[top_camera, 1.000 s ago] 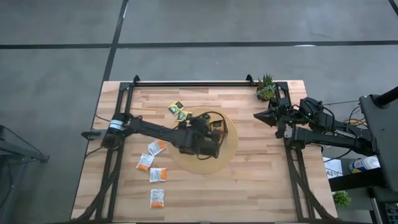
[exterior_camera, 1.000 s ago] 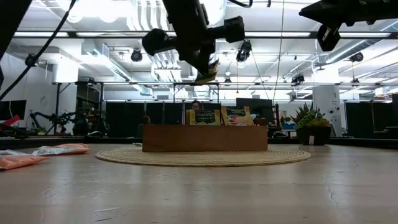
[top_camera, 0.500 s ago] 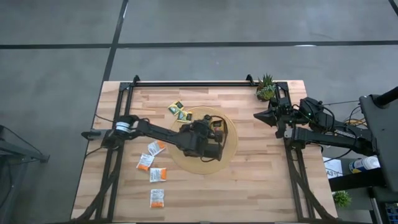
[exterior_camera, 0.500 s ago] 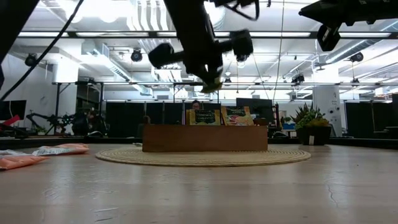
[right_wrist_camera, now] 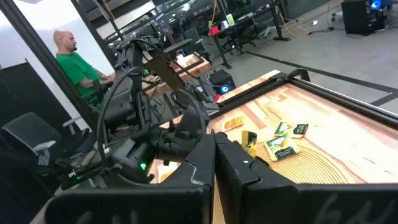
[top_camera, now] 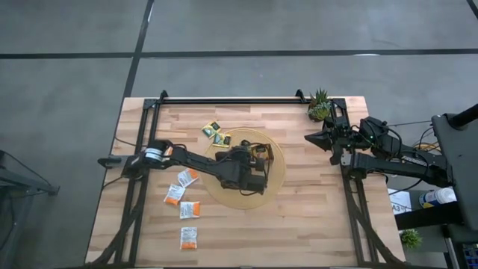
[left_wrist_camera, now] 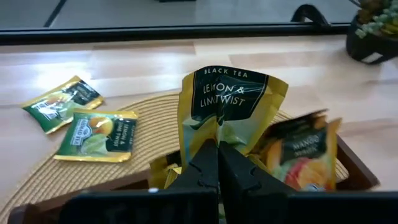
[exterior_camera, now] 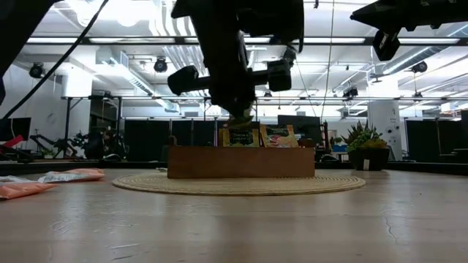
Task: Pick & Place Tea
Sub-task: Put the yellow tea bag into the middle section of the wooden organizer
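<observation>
My left gripper (top_camera: 255,159) (exterior_camera: 241,117) is over the brown wooden tray (exterior_camera: 241,162) on the round woven mat (top_camera: 278,179), shut on a yellow-green tea sachet (left_wrist_camera: 231,106) labelled lemon and lime. An orange mango sachet (left_wrist_camera: 300,155) stands in the tray beside it. Two yellow-green sachets (top_camera: 214,133) lie at the mat's far-left edge. Several orange-and-white sachets (top_camera: 184,196) lie flat on the table's left half. My right gripper (top_camera: 323,140) (right_wrist_camera: 214,148) waits shut above the table's right edge. My left gripper pinches the yellow-green sachet between its two fingers (left_wrist_camera: 202,165), on the crumpled paper just below the dark label (left_wrist_camera: 219,132). The fingers come from above, pointing forward at a slant. The sachet is creased where they meet it. It hangs down to the height of the sachets standing in the tray (exterior_camera: 241,133).
A small potted plant (top_camera: 320,106) (exterior_camera: 369,155) stands at the table's far right corner. A black frame rail (top_camera: 231,98) runs along the far edge. Bare wood lies on the near side of the mat (top_camera: 299,232). A person (right_wrist_camera: 71,62) sits beyond the table.
My left gripper has come down with the sachet from well above the tray to just over its rim. It has stayed shut on the sachet. The right arm has kept still.
</observation>
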You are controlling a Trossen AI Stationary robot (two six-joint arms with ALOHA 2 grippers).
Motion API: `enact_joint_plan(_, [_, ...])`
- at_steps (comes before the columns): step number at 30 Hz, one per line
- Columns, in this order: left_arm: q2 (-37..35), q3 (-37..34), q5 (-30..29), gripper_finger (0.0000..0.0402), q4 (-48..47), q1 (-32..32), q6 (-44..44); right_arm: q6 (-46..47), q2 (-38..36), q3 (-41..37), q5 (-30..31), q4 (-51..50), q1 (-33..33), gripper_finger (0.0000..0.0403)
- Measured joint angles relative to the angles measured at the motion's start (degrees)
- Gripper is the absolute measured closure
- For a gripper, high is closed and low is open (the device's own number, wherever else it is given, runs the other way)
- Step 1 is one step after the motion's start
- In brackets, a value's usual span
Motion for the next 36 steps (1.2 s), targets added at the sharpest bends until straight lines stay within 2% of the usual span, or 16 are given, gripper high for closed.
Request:
enact_joint_plan(7, [0.0,0.1,-0.4,0.0401,0.1,0.0,-0.1,-0.1,0.2,0.0,0.0,0.0,0.0,0.0394])
enact_joint_plan(11, [-1.4,1.6,-0.4,0.0401,1.2,-1.5,5.3,-0.2,0.6,0.0,0.0,0.0,0.0,0.0394])
enact_joint_plan(15, [-2.3,6.2,-1.8,0.0401,1.6,-3.3,18.2,0.0,0.7,0.0,-0.1,0.1,0.0,0.0394])
enact_joint_plan(22, [-2.5,17.1,-3.3,0.0401,1.6,-6.4,48.0,4.9,0.7,0.0,-1.1,1.2,0.0,0.0394])
enact_joint_plan(26, [-2.5,22.9,-2.9,0.0402,1.6,-7.4,63.5,7.2,0.7,0.0,-3.6,2.0,0.0,0.0394])
enact_joint_plan(31, [-2.6,29.7,4.8,0.0402,1.7,-7.4,78.6,13.0,0.7,0.0,-4.2,1.9,0.0,0.0388])
enact_joint_plan(36, [-2.6,33.3,11.8,0.0401,1.7,-6.3,88.6,15.4,1.0,0.0,-6.7,2.0,0.0,0.0352])
